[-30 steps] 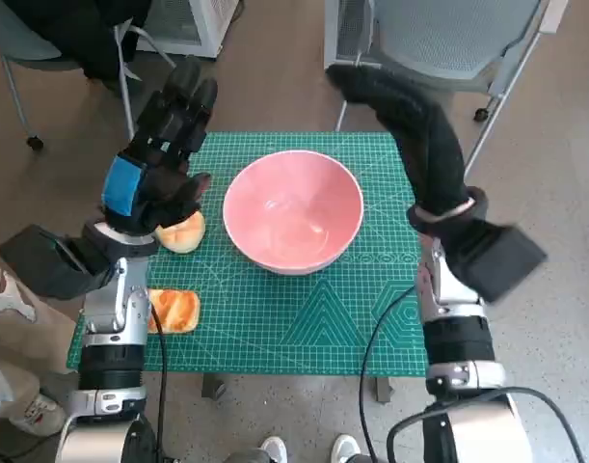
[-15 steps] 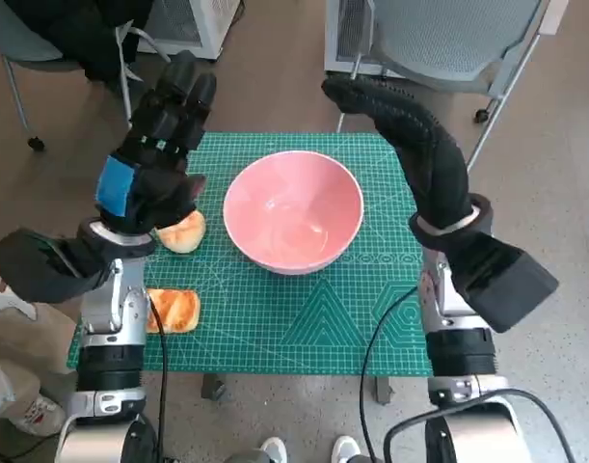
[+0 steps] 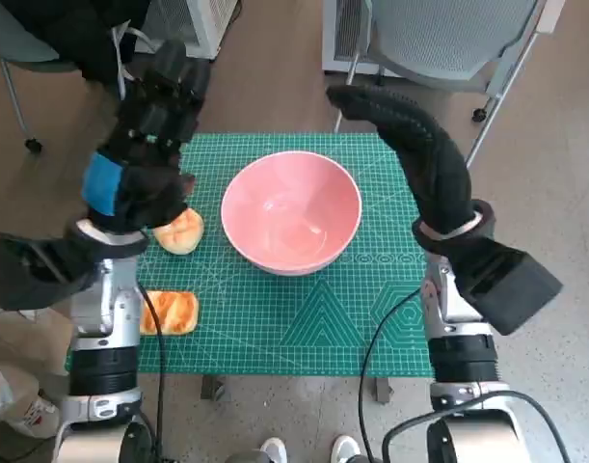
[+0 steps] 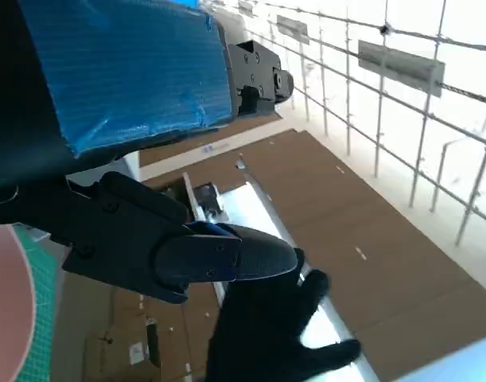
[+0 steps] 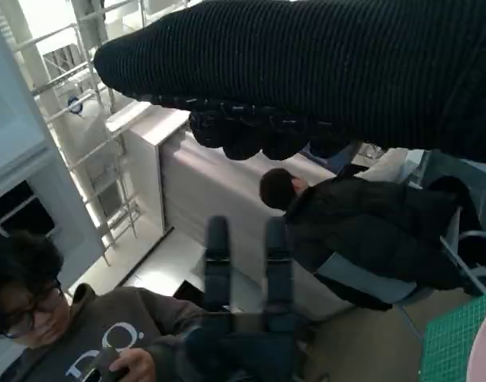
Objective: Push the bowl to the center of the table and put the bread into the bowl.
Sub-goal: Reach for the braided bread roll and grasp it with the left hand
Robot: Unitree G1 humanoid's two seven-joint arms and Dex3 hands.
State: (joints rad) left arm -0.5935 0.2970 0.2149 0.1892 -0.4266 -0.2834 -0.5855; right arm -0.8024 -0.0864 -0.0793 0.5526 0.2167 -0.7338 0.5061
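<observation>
A pink bowl (image 3: 291, 211) stands empty near the middle of the green cutting mat (image 3: 304, 318). A round bread roll (image 3: 179, 231) lies on the mat just left of the bowl, and a toasted bread piece (image 3: 169, 313) lies at the mat's near left corner. My left hand (image 3: 145, 145) is raised above the mat's left side, over the round roll, fingers stretched out and holding nothing. My right hand (image 3: 414, 145) is lifted to the right of the bowl, fingers extended, holding nothing. The left wrist view shows my left hand (image 4: 147, 119) with the bowl's rim (image 4: 4, 318) at the edge.
Chairs (image 3: 439, 39) stand behind the table on both sides. In the right wrist view, under my gloved right hand (image 5: 322, 72), my left hand's fingers (image 5: 243, 263) rise in front of two people (image 5: 60, 326).
The left hand has risen slightly higher above the table. The left hand has drifted a little left and away from the round roll. The bowl and both breads have stayed put.
</observation>
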